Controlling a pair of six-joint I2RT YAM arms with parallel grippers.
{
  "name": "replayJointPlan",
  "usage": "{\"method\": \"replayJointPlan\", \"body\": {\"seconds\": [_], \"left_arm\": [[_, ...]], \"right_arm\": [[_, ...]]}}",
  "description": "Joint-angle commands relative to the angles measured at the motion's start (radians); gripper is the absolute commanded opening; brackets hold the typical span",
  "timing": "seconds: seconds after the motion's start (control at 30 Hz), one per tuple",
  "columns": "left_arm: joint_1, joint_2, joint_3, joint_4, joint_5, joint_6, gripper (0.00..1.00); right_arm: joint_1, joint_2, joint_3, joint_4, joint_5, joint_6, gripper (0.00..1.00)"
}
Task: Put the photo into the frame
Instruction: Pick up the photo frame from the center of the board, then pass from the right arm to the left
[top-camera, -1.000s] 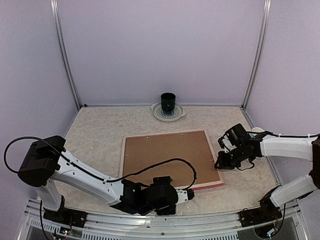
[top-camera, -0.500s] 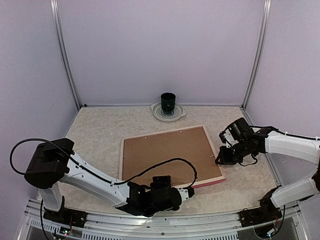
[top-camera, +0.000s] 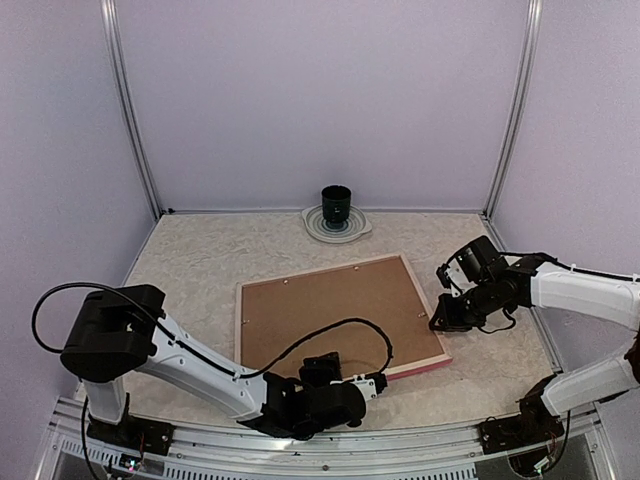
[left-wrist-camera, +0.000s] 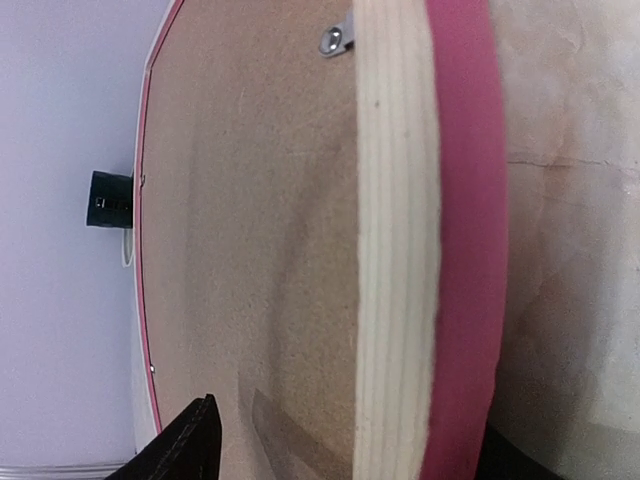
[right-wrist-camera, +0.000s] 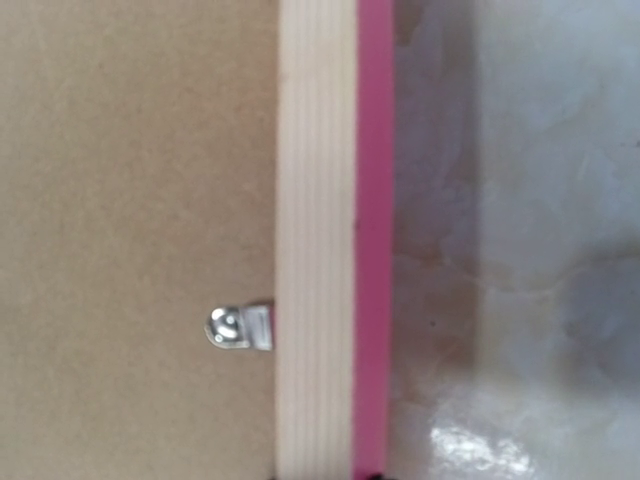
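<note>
The frame (top-camera: 415, 368) lies face down in the middle of the table, with its pink edge showing and the brown backing board (top-camera: 320, 305) facing up. The photo is out of view. My left gripper (top-camera: 380, 381) is at the frame's near rim (left-wrist-camera: 400, 250). It is open, with one finger (left-wrist-camera: 190, 445) over the backing board and the other outside the pink edge. My right gripper (top-camera: 438, 322) sits on the frame's right rim (right-wrist-camera: 315, 200), and its fingertips barely show on either side of that rim. A metal clip (right-wrist-camera: 238, 327) holds the board.
A dark cup (top-camera: 336, 205) stands on a pale plate (top-camera: 336, 228) at the back centre. My left arm's black cable (top-camera: 370, 325) loops over the backing board. Metal posts and lilac walls close in the table.
The frame has turned a little: its far right corner moved away from me and its left side moved left. The right gripper moved slightly with it, and the left arm's elbow swung in.
</note>
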Motion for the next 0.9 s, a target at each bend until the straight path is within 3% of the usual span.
{"method": "replayJointPlan", "body": {"seconds": [0.0,0.53,0.6,0.63,0.87], "left_arm": [[-0.012,0.030,0.013,0.033,-0.058,0.009,0.69],[-0.031,0.024,0.028,0.029,-0.064,0.032,0.46],[-0.033,0.022,0.029,0.029,-0.070,0.031,0.29],[-0.032,0.022,0.030,0.028,-0.070,0.033,0.26],[-0.038,0.025,0.044,0.013,-0.083,0.038,0.22]], "right_arm": [[0.012,-0.023,0.052,0.059,-0.073,0.007,0.13],[0.012,0.025,0.035,0.079,-0.022,0.006,0.17],[0.012,0.030,0.034,0.078,-0.013,0.004,0.17],[0.012,0.032,0.034,0.079,-0.009,0.004,0.17],[0.012,0.045,0.037,0.086,-0.007,0.002,0.18]]}}
